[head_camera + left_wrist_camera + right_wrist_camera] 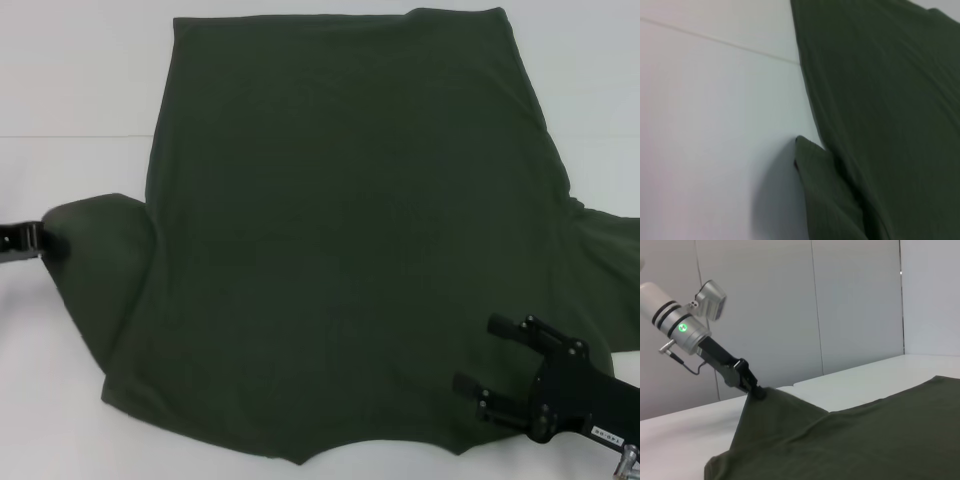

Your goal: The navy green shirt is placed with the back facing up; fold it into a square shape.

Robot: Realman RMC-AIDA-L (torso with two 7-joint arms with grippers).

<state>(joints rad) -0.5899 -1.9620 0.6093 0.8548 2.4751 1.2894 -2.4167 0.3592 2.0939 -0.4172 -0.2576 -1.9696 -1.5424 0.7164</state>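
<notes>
The navy green shirt (340, 240) is spread flat across the white table (70, 80), hem toward the far side and neck edge nearest the robot. Its left sleeve (95, 250) is being pinched at the tip by the left gripper (38, 240), pressed together on the fabric and lifting it off the surface into a small peak, which is seen clearly in the right wrist view (757, 392). The right gripper (495, 360) is hovering over the near right corner of the shirt with its fingers spread apart and nothing between them, close to the cloth but apparently not clamped on it.

What could go wrong from here, as a guess: only a small bit of sleeve edge seems to be caught, so it could easily be lost mid-fold if it's dragged too fast. If the sleeve gets pulled sideways instead of up and over, the whole body could be slid across the smooth table and the fold line skewed. The right side isn't being anchored yet either, so bunching at that shoulder is pretty likely.
</notes>
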